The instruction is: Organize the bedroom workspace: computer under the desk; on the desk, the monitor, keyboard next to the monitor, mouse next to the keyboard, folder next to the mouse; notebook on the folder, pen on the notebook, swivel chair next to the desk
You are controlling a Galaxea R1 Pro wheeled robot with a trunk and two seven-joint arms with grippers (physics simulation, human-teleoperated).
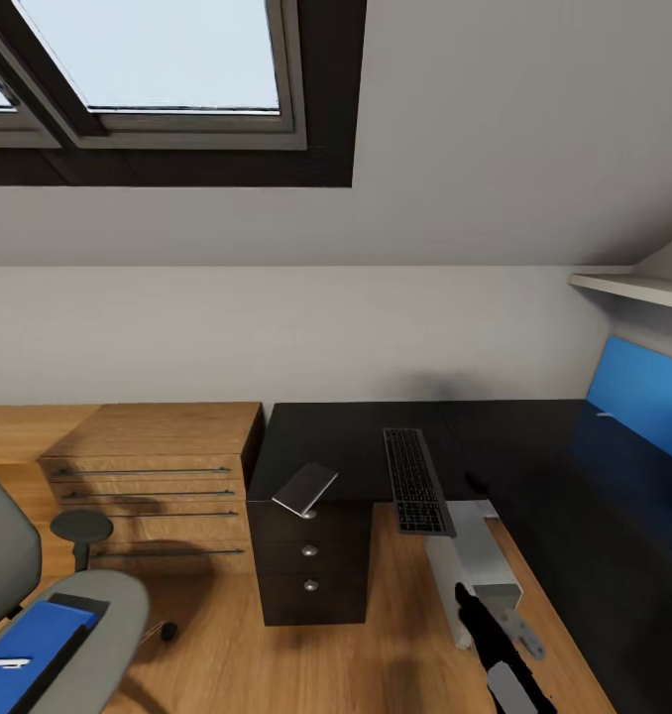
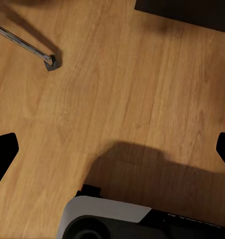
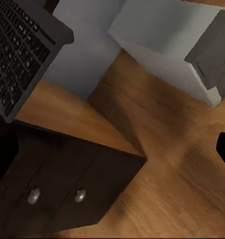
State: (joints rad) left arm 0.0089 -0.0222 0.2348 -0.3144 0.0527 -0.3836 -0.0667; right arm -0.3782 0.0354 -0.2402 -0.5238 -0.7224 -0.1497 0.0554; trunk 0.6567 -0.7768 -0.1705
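The dark grey keyboard lies on the glossy black desk, its near end past the desk's edge. Under it stands the light grey computer. A flat grey item, possibly the notebook, rests tilted on the corner above the drawer unit. The blue folder lies on the swivel chair at the lower left. My right gripper is open above the floor in front of the drawers. The left gripper hangs open over bare floor. The monitor and mouse are out of view.
A low oak chest stands left of the desk. A blue panel and a white shelf are at the right wall. My right arm reaches toward the computer. A chrome chair leg with castor lies on the wooden floor.
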